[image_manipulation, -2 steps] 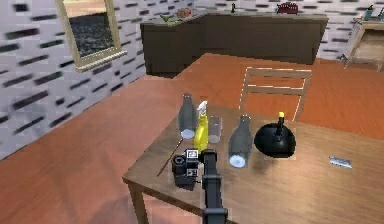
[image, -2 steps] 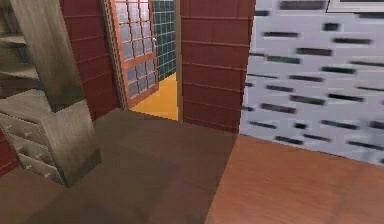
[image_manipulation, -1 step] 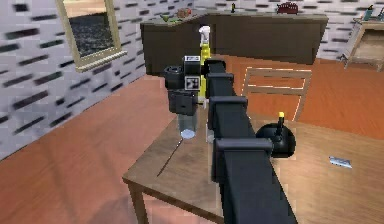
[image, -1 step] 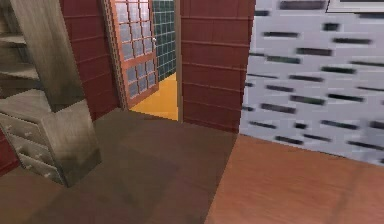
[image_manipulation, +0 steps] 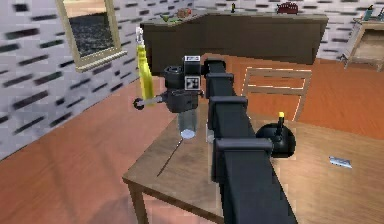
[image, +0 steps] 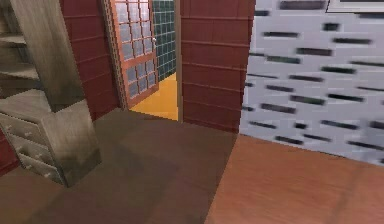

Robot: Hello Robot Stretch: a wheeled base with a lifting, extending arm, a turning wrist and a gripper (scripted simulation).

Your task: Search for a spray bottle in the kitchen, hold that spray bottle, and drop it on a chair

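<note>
Dark arm bar [image_manipulation: 240,150] lay across the wooden surface [image_manipulation: 330,190]. At its far end the gripper [image_manipulation: 150,98] held a yellow bottle [image_manipulation: 145,62], hanging clear past the surface's edge, over floor. Fingers' state: couldn't tell. Glass [image_manipulation: 187,125] stood beside the arm, chair [image_manipulation: 275,70] behind the surface.

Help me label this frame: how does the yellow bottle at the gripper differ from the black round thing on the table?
The yellow bottle is tall and slim; the black round thing is squat and wide. The bottle hangs at the gripper, clear of the table; the black thing rests on the tabletop. Both stand upright.
</note>
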